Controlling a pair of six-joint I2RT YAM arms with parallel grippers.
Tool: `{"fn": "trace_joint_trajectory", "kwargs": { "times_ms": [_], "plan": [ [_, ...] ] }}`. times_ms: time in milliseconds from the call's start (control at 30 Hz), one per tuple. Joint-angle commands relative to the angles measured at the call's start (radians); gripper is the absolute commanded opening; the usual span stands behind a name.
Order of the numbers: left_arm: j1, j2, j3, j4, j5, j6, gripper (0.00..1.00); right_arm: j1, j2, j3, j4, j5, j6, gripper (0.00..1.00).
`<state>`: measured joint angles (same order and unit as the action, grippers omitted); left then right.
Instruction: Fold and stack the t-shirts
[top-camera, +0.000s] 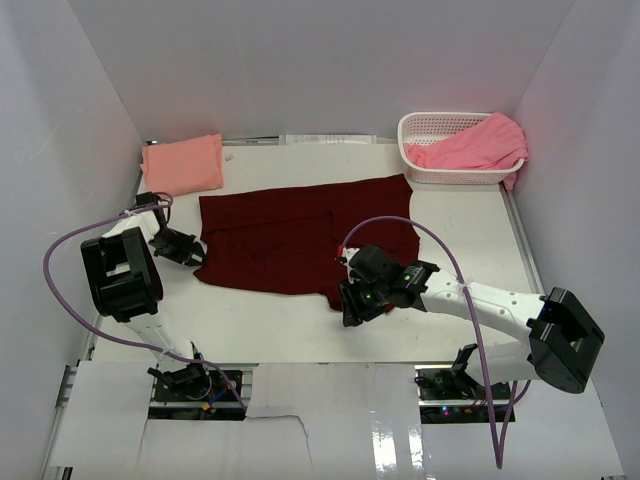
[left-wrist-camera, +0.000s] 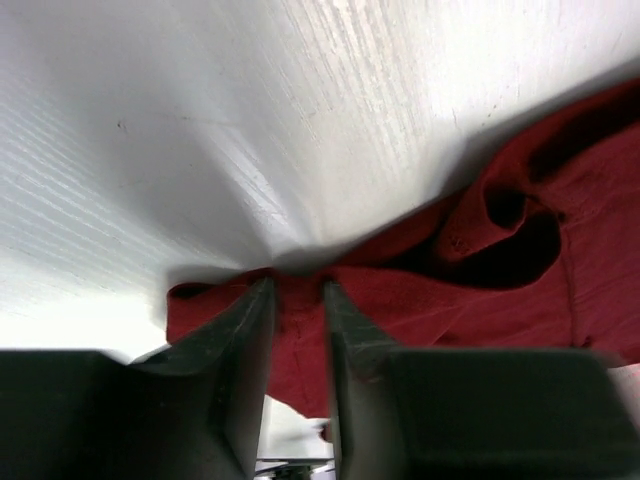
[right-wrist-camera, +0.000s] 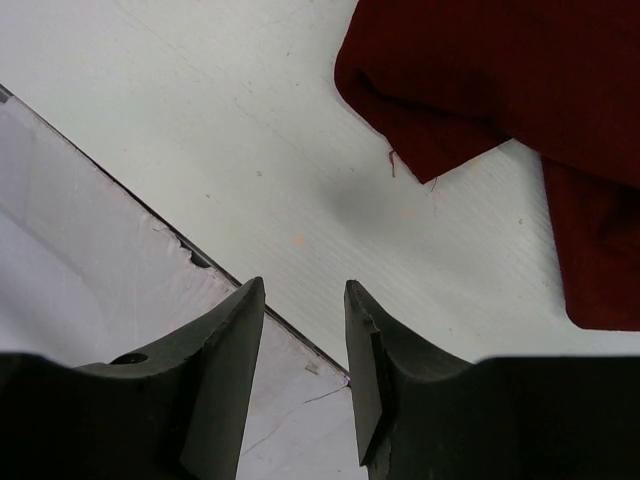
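closest to the near edge of the counter (top-camera: 270, 330), the right gripper (right-wrist-camera: 303, 285) hangs released, its two dark fingers apart with only bare white surface showing between them; it sits just off the near right corner of the maroon t-shirt (top-camera: 300, 235), apart from the cloth. that corner lies flat, with a short loose thread (right-wrist-camera: 392, 160) at its hem. a little farther in, by the left edge of the counter, the left gripper (left-wrist-camera: 295, 285) is clenched on the left side of the maroon t-shirt: a fold of red cloth fills the narrow gap between its fingers (left-wrist-camera: 250, 330) and bunches up toward the tips, with a dark, rumpled pocket of fabric just beside it. the maroon t-shirt itself is spread across the middle of the counter, mostly flat, its far edge running roughly parallel to the far edge of the counter. beyond it, in the far left corner, the salmon-peach t-shirt (top-camera: 183, 163) lies folded into a neat rectangle, apart from the maroon one. in the far right corner stands the white lattice basket (top-camera: 430, 125), with the pink t-shirt (top-camera: 475, 145) heaped inside and spilling over its right rim.
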<state>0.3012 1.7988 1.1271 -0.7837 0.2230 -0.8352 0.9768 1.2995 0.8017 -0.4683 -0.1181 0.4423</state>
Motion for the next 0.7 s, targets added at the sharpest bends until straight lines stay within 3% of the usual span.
{"fn": "trace_joint_trajectory", "kwargs": {
  "times_ms": [0, 100, 200, 667],
  "plan": [
    [-0.002, -0.024, 0.002, 0.020, -0.014, -0.008, 0.28, 0.005, -0.029, -0.012, 0.014, 0.009, 0.010, 0.44],
    [-0.001, -0.026, 0.000, 0.020, -0.005, -0.007, 0.14, 0.005, -0.032, -0.015, 0.014, 0.011, 0.010, 0.44],
    [-0.002, -0.042, -0.001, 0.018, 0.009, -0.005, 0.10, 0.005, -0.032, -0.015, 0.017, 0.008, 0.015, 0.44],
    [-0.002, -0.268, -0.081, -0.092, 0.044, 0.021, 0.10, 0.005, -0.006, 0.002, 0.019, 0.014, 0.010, 0.44]
  ]
}}
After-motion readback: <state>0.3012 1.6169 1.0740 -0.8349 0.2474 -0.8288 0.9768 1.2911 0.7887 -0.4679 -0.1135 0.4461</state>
